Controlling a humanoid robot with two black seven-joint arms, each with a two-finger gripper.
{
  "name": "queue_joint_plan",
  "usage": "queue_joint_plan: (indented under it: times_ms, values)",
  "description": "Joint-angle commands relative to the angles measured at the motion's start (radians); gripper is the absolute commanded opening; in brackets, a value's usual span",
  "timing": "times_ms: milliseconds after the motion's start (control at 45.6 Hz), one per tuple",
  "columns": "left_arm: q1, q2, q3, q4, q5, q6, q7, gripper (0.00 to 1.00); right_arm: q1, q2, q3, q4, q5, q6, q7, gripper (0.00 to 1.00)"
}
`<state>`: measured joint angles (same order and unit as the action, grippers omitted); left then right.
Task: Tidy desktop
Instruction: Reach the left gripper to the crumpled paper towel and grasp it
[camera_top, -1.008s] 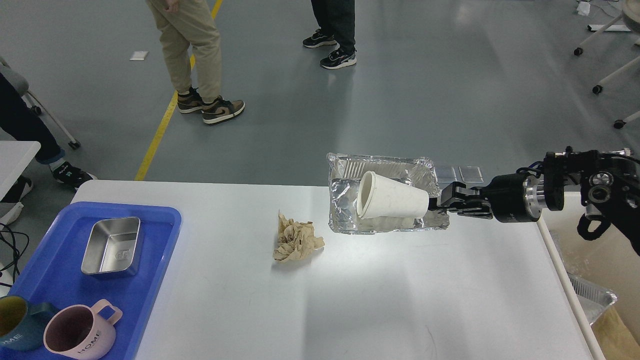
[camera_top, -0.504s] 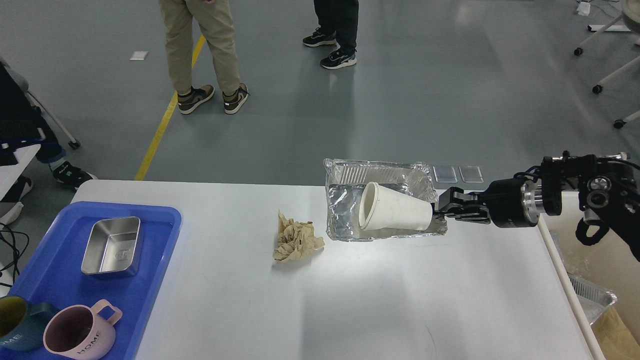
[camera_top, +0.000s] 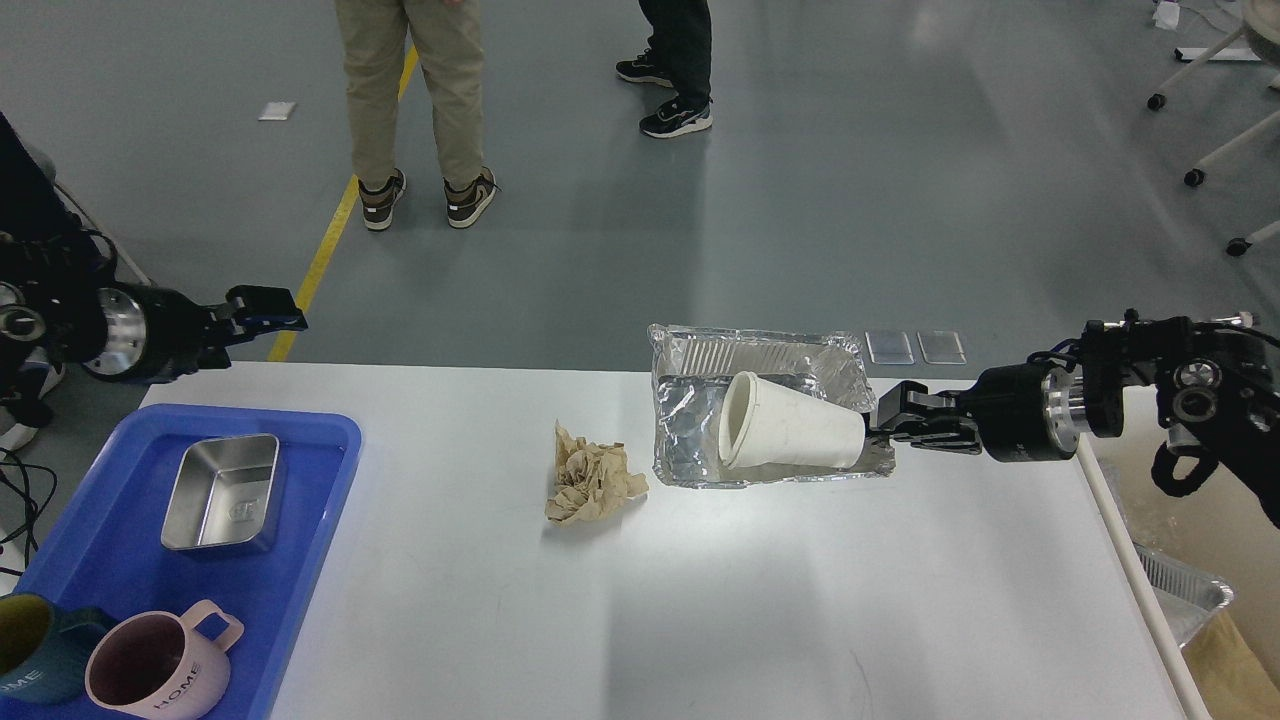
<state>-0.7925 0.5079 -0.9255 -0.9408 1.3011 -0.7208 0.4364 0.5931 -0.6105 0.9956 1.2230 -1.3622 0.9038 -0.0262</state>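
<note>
The white desktop (camera_top: 700, 600) fills the lower middle of the head view. My right gripper (camera_top: 885, 425) comes in from the right and is shut on the right rim of a crumpled foil tray (camera_top: 690, 420), held tilted just above the desktop's far edge. A white paper cup (camera_top: 790, 435) lies on its side in the foil tray, mouth to the left. A crumpled brown paper wad (camera_top: 592, 485) lies on the desktop left of the tray. My left gripper (camera_top: 275, 315) is at the far left, above the desktop's back left corner; its fingers look close together and hold nothing.
A blue tray (camera_top: 330, 480) at the front left holds a steel box (camera_top: 222, 492), a pink mug (camera_top: 150, 675) and a dark teal mug (camera_top: 30, 650). A beige bin (camera_top: 1215, 530) with another foil tray stands off the right edge. People stand on the floor behind.
My left arm has come into view at the far left. My right gripper has stayed nearly still, holding the foil tray with the cup at about the same height.
</note>
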Motion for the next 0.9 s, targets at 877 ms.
queue_joint_plan:
  times_ms: [877]
  values:
    - [-0.005, -0.417, 0.152, 0.14, -0.017, 0.07, 0.194, 0.98, -0.01, -0.02, 0.003, 0.0, 0.002, -0.003, 0.002, 0.0]
